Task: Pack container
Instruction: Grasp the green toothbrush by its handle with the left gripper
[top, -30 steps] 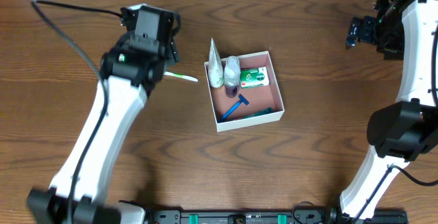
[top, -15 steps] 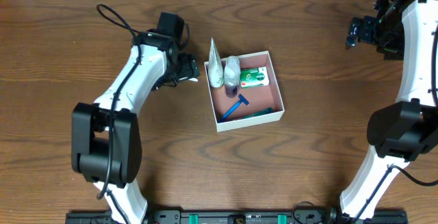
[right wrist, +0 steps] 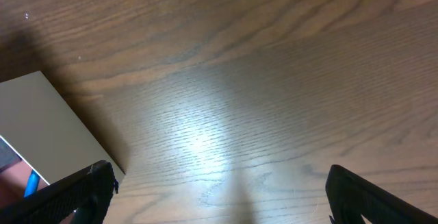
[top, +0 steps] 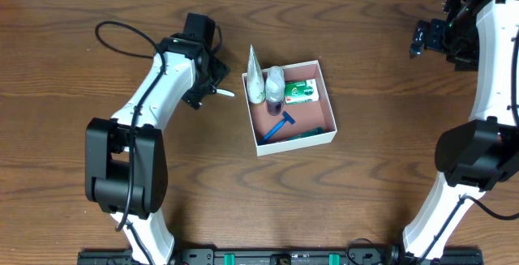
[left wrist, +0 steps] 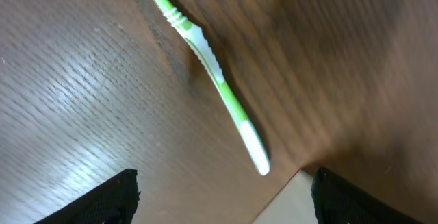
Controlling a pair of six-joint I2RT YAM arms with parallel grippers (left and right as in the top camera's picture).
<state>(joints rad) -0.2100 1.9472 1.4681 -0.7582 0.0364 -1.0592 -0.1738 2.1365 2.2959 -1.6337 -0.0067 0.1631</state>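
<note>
While the container [top: 297,143] sits near the middle of the desk [top: 365,192], with a tube [top: 254,77], a bottle [top: 276,85], a carton [top: 300,92] and a razor [top: 280,126] inside it, one toothbrush [left wrist: 213,70] is noted flat on the wood just beside the wall on the left arm's side. The left gripper [left wrist: 226,191] is held over the toothbrush, its fingers spread wide and nothing between them. The right gripper [right wrist: 219,193] is likewise wide open and empty, well apart at the far right of the desk.

The toothbrush is judged light, stiff and smooth – a thin shaft lying flat, so little is offered to the fingers and a slip or swivel is to be expected. A hold across the ribbed, thicker part of the handle is advised. The container's thin walls are judged light and easily shoved – contact near the corner, close to the toothbrush's white end, is to be avoided.
</note>
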